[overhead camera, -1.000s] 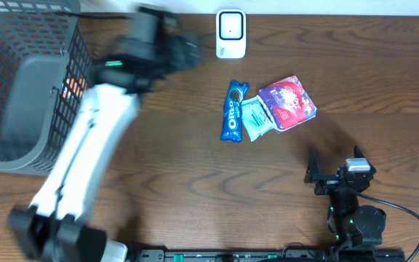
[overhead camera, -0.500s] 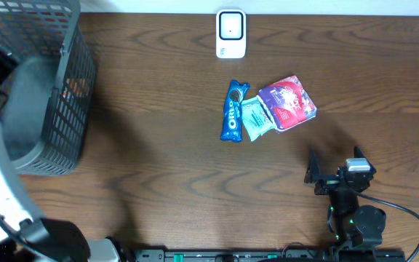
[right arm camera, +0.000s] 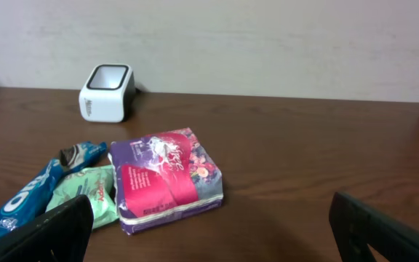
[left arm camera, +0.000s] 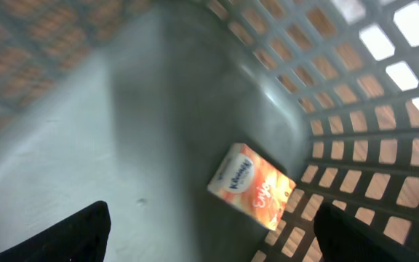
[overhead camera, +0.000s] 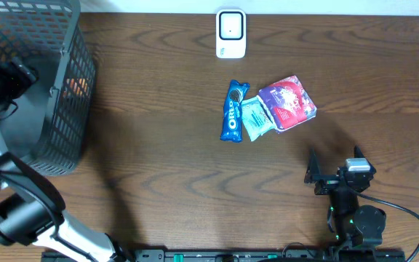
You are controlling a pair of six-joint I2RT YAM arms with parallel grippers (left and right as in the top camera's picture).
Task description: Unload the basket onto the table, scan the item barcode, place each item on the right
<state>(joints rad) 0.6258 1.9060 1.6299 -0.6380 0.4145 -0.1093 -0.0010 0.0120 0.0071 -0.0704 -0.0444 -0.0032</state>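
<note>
Left gripper (left arm camera: 211, 212) swung off my dark wood table (overhead camera: 166, 145) into the mesh basket (overhead camera: 57, 109), jaws wide, empty, right gripper (right arm camera: 209, 218) still at the table, also open and empty, pale wall (right arm camera: 268, 44) behind.

We look down on a dark brown wooden table (overhead camera: 158, 160), its wavy grain running along its length and its top faintly glossy under soft, even light. Behind its far edge we see a plain, off-white wall (right arm camera: 268, 44), slightly mottled, which in the overhead view is only a thin pale strip. Diffuse shadows darken the wood towards the left side.
</note>
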